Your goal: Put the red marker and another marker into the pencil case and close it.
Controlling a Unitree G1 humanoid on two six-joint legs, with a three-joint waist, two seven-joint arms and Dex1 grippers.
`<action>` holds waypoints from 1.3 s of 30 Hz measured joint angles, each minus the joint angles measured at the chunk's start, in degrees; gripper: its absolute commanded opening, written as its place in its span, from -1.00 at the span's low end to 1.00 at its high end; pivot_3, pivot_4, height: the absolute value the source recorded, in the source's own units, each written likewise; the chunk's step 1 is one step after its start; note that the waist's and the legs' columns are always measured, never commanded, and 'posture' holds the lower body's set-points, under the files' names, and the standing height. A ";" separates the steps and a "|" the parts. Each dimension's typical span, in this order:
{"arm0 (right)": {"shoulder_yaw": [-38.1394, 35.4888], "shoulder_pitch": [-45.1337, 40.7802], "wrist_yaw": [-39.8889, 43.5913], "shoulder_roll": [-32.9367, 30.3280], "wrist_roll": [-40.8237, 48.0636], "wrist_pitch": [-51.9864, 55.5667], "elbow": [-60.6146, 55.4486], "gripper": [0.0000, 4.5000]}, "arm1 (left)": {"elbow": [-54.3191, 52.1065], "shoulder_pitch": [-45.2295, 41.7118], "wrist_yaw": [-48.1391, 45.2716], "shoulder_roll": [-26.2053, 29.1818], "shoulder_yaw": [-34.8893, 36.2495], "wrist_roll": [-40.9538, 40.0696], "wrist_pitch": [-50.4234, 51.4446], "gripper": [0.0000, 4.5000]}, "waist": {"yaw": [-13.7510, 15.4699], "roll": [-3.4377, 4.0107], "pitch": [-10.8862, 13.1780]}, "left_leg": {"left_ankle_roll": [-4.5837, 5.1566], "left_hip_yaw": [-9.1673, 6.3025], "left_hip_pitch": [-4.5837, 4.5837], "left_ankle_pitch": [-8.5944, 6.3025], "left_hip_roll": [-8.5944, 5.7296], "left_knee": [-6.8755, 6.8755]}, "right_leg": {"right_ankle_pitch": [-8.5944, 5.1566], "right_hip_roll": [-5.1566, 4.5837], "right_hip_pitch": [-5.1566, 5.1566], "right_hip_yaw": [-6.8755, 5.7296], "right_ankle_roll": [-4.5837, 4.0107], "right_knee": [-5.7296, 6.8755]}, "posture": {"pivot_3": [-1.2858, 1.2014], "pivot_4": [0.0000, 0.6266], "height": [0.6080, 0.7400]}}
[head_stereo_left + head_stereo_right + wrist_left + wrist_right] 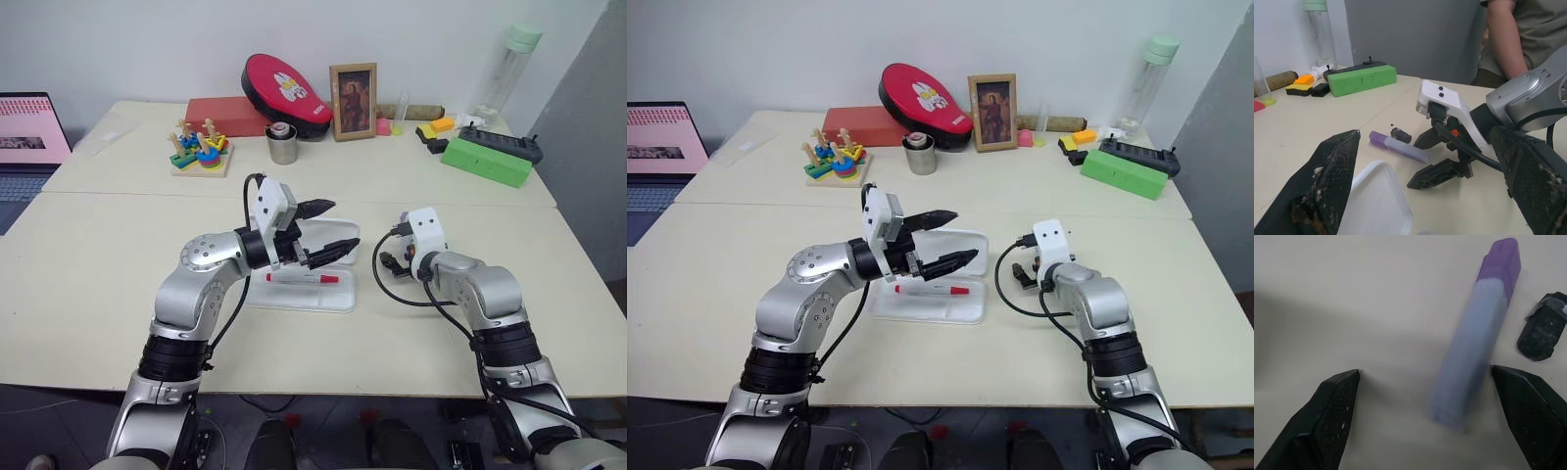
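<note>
1. Currently, the case (926, 294) is lying open on the table (725, 284), with the red marker (933, 290) sitting in its tray.
2. The left gripper (945, 240) is hovering above the case, fingers spread wide and holding nothing.
3. The purple marker (1474, 333) is lying on the table beside a small dark object (1542, 328), apart from the case.
4. The right gripper (1437, 159) is reaching toward the purple marker with fingers (1327, 416) parted on either side of it, not touching it.
</note>
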 measured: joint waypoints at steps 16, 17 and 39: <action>0.91 -1.31 0.14 0.86 -2.31 -5.41 4.46 -0.79 | 0.08 -0.20 0.83 0.01 0.00 -0.01 -0.33 1.00 | 0.14 0.00 -0.02 | 0.00 0.00 -0.02 0.00 0.00 0.01 | 0.05 0.00 0.02 0.00 0.09 -0.05 | 0.03 -0.52 1.00; 0.92 -1.31 0.15 0.86 -2.61 -5.47 4.48 -0.78 | 0.08 -0.22 0.85 0.01 -0.01 -0.01 -0.33 1.00 | 0.14 0.00 -0.02 | 0.00 -0.01 -0.02 0.00 -0.01 0.01 | 0.05 0.00 0.02 0.00 0.09 -0.05 | 0.03 -0.52 1.00; 6.04 -12.24 33.30 -11.44 8.92 -12.07 -19.89 -0.80 | -10.11 23.71 -3.01 19.54 21.79 -9.56 5.26 1.00 | -1.47 0.15 0.09 | 0.02 0.02 0.00 -0.03 0.05 -0.24 | -0.07 -0.02 -0.10 -0.02 -0.09 -0.11 | 0.03 -0.52 1.00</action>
